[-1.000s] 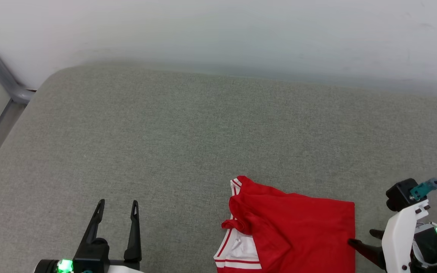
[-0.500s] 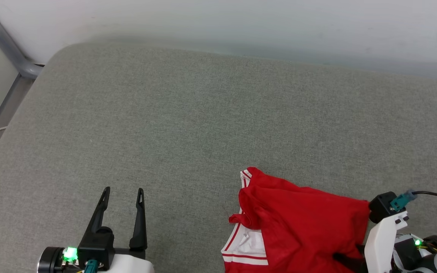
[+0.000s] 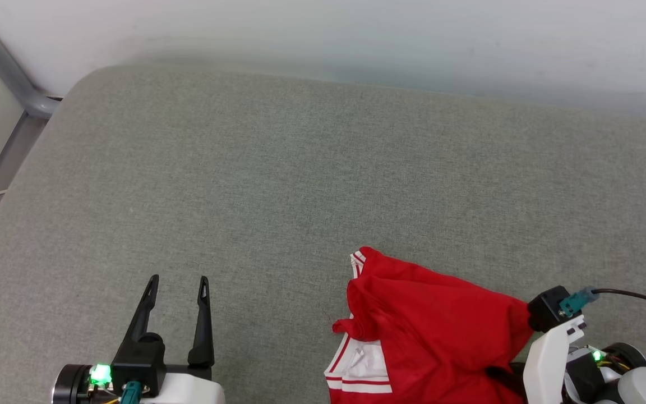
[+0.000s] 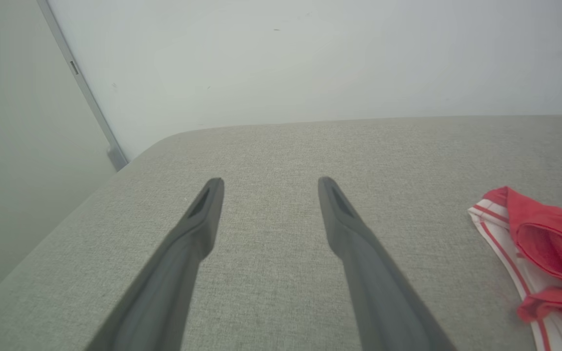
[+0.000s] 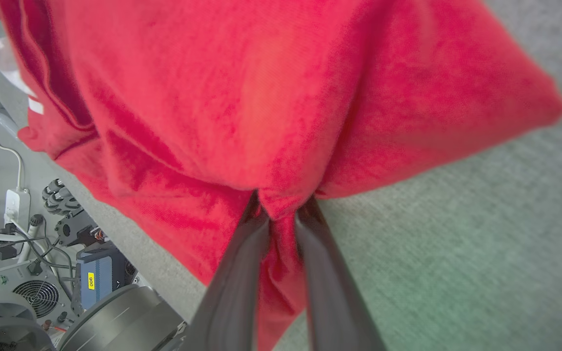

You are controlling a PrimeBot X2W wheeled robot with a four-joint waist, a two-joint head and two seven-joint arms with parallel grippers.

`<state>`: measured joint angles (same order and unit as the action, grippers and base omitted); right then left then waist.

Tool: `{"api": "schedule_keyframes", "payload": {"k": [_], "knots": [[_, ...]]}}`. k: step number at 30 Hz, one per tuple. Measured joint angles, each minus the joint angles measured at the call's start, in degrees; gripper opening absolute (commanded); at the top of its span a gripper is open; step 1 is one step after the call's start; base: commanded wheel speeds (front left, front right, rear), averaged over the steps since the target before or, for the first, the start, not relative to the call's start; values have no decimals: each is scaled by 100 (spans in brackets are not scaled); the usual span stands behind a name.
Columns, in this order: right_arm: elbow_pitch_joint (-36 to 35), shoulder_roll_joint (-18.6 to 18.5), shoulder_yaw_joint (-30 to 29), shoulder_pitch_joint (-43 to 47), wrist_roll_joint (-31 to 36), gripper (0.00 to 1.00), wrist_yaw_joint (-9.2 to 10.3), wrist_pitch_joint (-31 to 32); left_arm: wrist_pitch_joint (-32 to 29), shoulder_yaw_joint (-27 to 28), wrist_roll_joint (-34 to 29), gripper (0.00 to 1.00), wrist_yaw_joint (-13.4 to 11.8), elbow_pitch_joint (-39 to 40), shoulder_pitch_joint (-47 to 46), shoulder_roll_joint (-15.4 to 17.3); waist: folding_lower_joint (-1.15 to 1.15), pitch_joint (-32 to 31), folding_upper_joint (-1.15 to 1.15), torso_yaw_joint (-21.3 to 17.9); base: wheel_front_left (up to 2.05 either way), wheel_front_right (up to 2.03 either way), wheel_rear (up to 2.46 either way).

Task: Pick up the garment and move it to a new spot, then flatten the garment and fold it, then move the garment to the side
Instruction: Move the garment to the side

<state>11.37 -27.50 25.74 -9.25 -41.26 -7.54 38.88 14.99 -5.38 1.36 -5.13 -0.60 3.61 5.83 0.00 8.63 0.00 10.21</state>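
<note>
Pinching a bunched fold of the garment (image 3: 441, 331) at the head view's lower right, the right gripper (image 5: 283, 201) had its fingers clenched on red cloth. The left gripper (image 3: 177, 279) held its fingers spread and empty at the lower left, above the grey cushion (image 3: 300, 168).

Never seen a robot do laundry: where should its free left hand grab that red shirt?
Probably the shirt by its white striped sleeve, coming from the left: it lies exposed facing the open left hand, opposite where the right hand pinches.
</note>
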Motion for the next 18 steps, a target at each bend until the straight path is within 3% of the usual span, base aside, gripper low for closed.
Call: {"api": "schedule_keyframes", "payload": {"k": [9, 18], "knots": [[-44, -215, 154, -347, 57, 0, -2, -443, 0, 58, 1, 100, -41, 26, 77, 9, 0, -43, 0, -270, 0, 0, 0], [-32, -673, 118, -748, 222, 0, 0, -765, 0, 102, 31, 100, -44, 83, 92, 12, 0, 7, 0, -934, 0, 0, 0]]}}
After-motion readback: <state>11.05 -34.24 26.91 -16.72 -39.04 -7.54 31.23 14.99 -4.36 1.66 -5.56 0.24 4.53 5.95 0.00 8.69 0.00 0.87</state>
